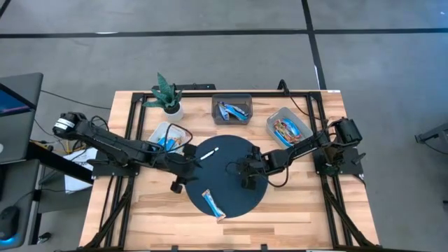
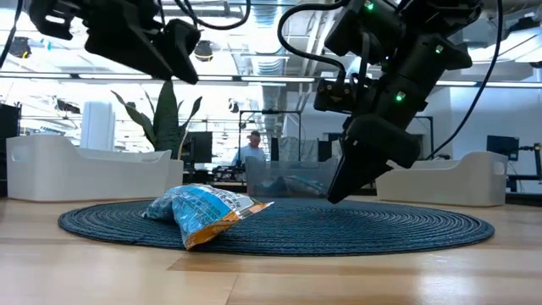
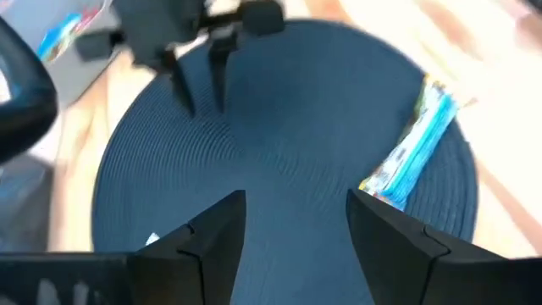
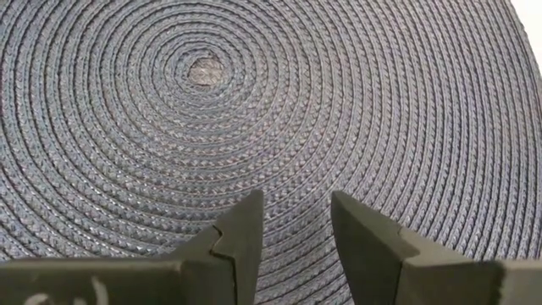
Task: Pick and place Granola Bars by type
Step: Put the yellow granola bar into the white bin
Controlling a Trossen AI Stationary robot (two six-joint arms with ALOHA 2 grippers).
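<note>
Round dark woven mat (image 1: 231, 150) sits mid-surface on the wooden surface (image 1: 294, 203). One blue-wrapped granola bar (image 1: 213, 203) lies on the mat's near edge, clear of both arms; the low view shows it (image 2: 207, 212) crumpled, one end raised.

Left claw (image 1: 190, 164) hovers over the mat's left edge, fingers spread, nothing between them (left wrist view shows only bare mat in the gap).

Right claw (image 1: 246, 175) hangs above the mat right of centre, fingers (image 4: 241, 233) parted and empty, tips off the weave.

Thin white stick (image 1: 210, 152) lies on the mat.

Three bins along the far side: left bin (image 1: 159, 131), dark bin (image 1: 232, 98) and right bin (image 1: 274, 119), each holding bars. Potted plant (image 1: 168, 94) at far left.
</note>
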